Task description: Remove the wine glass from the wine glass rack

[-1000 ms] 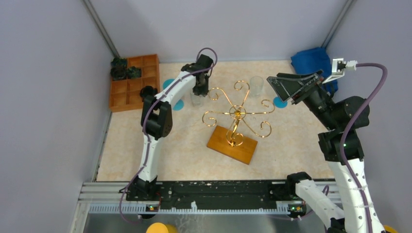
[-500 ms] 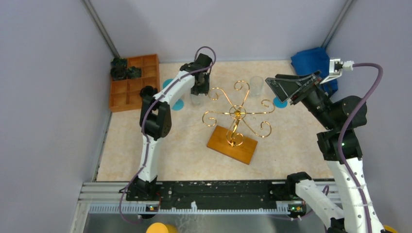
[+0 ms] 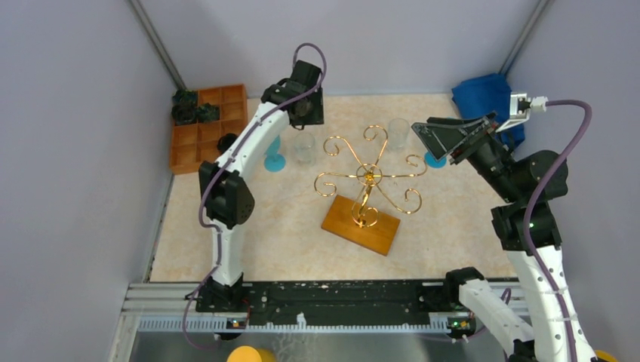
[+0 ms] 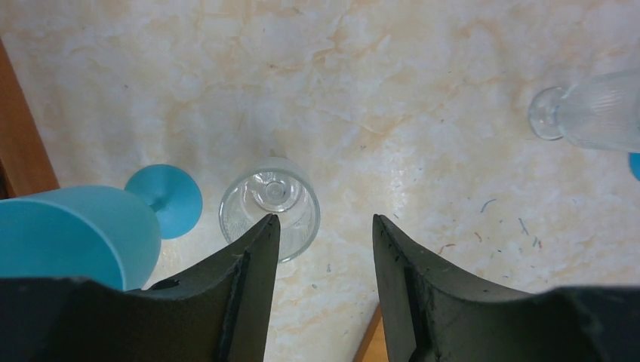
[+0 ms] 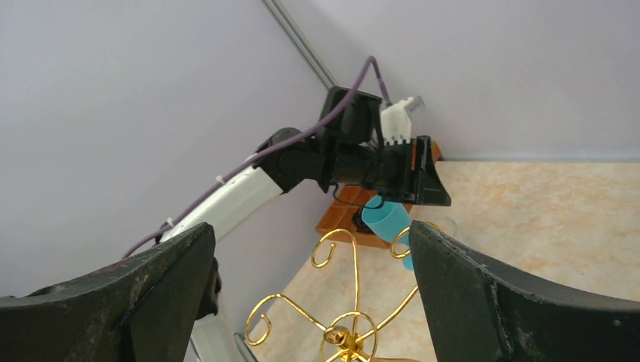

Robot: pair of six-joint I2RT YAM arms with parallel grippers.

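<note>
The gold wire wine glass rack (image 3: 370,177) stands mid-table on its orange-brown wooden base (image 3: 361,225); I see no glass on its arms. A clear wine glass (image 3: 304,148) stands upright on the table left of the rack. In the left wrist view it (image 4: 269,207) sits below and just past the left fingertip. My left gripper (image 3: 308,105) is open and empty, raised above and behind this glass; its jaws (image 4: 324,222) stand apart. My right gripper (image 3: 445,136) is wide open and empty, right of the rack; it looks across the rack (image 5: 347,302).
A blue wine glass (image 3: 272,154) stands left of the clear one (image 4: 68,234). A second clear glass (image 3: 398,133) stands behind the rack. A blue glass foot (image 3: 434,158) lies by the right gripper. An orange compartment tray (image 3: 207,128) sits far left, a blue cloth (image 3: 483,94) far right.
My left gripper has let go of the clear glass, risen and drawn back toward the far wall. The glass stays standing on the table. The right arm has barely moved.
</note>
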